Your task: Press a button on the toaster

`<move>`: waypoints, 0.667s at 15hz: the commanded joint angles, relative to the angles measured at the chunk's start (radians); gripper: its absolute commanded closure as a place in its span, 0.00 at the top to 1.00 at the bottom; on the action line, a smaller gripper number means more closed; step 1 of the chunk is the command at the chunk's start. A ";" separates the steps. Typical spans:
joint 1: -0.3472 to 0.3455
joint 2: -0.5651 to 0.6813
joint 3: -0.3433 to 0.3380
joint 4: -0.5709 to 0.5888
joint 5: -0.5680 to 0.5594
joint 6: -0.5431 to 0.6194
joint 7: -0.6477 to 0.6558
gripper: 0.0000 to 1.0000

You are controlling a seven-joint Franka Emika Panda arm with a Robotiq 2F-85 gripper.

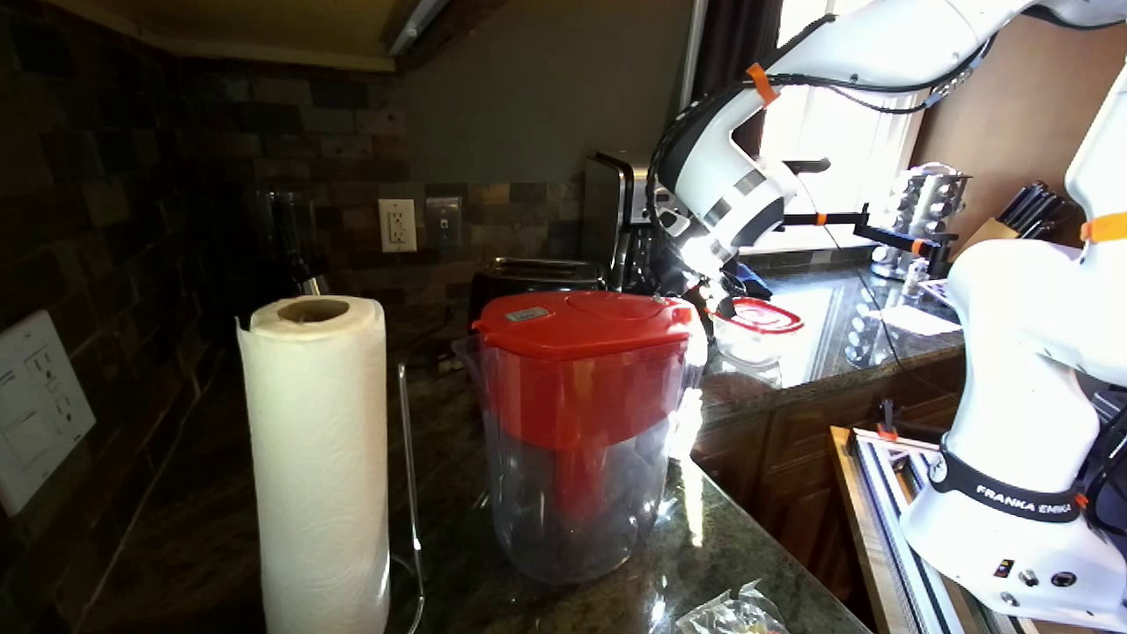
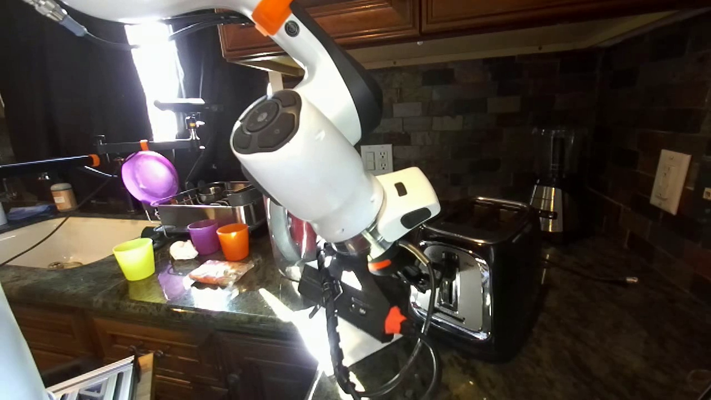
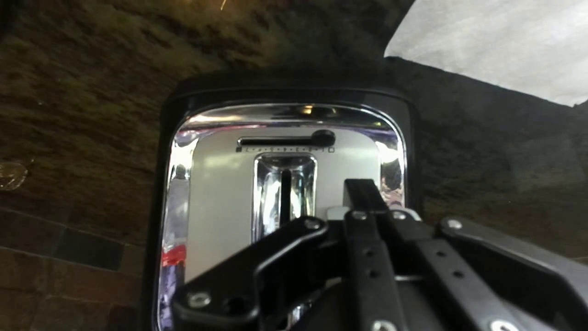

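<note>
Toaster [image 2: 514,300] stands upright on the countertop [image 2: 594,333], black body, chrome-framed front, near the brick wall [image 2: 489,105]. Arm [image 2: 322,161] slants down to it, wrist end right in front of the chrome side. Claw [image 3: 365,193] looks clenched: fingers together, dark tips over the silver face [image 3: 216,193], just right of the tall slot [image 3: 285,188] as the wrist view has it. Contact with the face: can't tell. Slider knob [image 3: 323,138] sits at the right end of its track [image 3: 273,141] in that view, number scale [image 3: 285,149] alongside. In an exterior view, a clear red-lidded pitcher [image 1: 585,396] blocks most of the toaster; only the top shows behind it. Paper towel roll [image 1: 321,467] upright near the pitcher, crumpled plastic bag [image 1: 735,614] up front, red-lidded tub [image 1: 757,339] farther back, knife block [image 1: 990,233] and spice rack [image 1: 920,207] beyond that. In an exterior view, green cup [image 2: 135,259], purple cup [image 2: 204,236] and orange cup [image 2: 233,241] stand near the sink [image 2: 66,236], purple and orange side by side, green apart. Wrapped packet [image 2: 219,272] lies just in front of the orange one. Metal dish rack [image 2: 189,218] behind the cups, purple bowl [image 2: 149,176] above its left end. Blender [image 2: 550,203] farther back, past the toaster; wall plate [image 2: 670,181] to its right.
</note>
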 commanded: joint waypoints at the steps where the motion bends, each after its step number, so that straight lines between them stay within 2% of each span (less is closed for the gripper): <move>1: 0.005 -0.007 -0.005 0.023 0.073 -0.038 -0.061 0.00; 10: 0.005 -0.005 -0.002 0.031 0.131 -0.034 -0.115 0.00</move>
